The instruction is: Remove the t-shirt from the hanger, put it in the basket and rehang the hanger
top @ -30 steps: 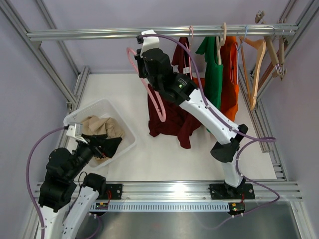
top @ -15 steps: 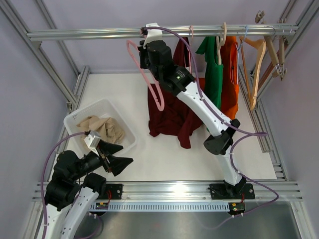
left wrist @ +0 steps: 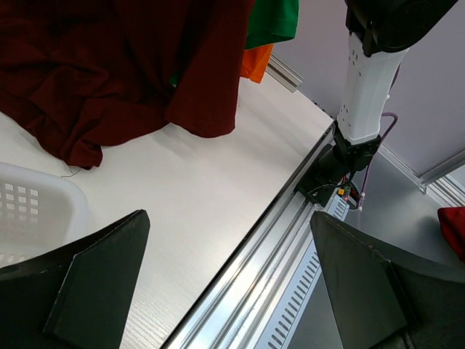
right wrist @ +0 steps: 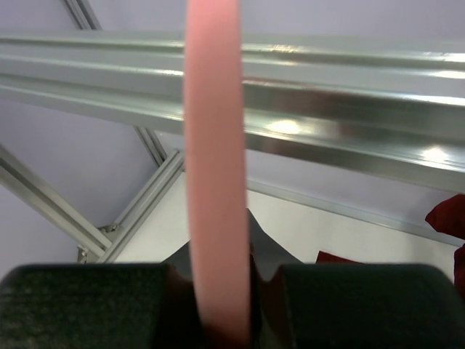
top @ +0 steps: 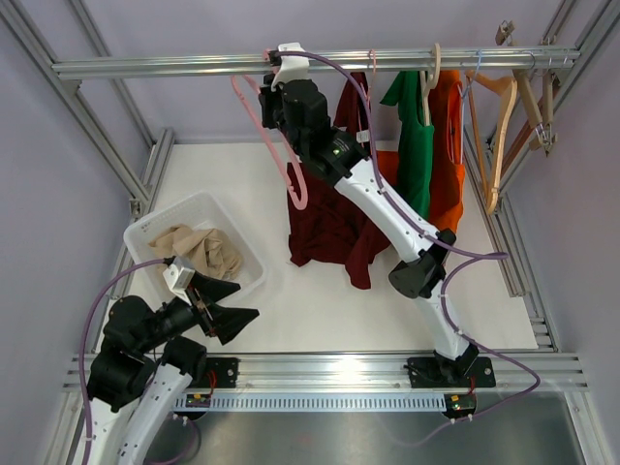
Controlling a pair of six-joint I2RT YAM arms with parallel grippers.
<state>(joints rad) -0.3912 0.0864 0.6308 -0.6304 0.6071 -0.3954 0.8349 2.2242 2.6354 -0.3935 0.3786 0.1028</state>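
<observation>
So, right gripper [top: 268, 97]: we see it raised just under the rail, its jaws clamped on the pink hanger.
Pink hanger [right wrist: 212, 145]: we find it bare, with no cloth on it; in the wrist view it stands upright between the fingers, crossing in front of the rail.
T-shirt [top: 325, 228]: we see the beige shirt off the pink hanger, crumpled in the basket. A dark red piece hangs near the rail.
Left gripper [top: 229, 302]: we see its jaws wide apart and holding nothing, well above the table's near edge, just beside the basket.
Table [top: 310, 310]: we see a white surface under the basket.
Basket [top: 194, 201]: we see it white, at the left of the table, with beige cloth [top: 199, 247] inside.
Rail [top: 174, 66]: we see a green shirt [top: 415, 145], an orange shirt [top: 448, 165] and bare wooden hangers [top: 504, 126] hanging toward its right end.
</observation>
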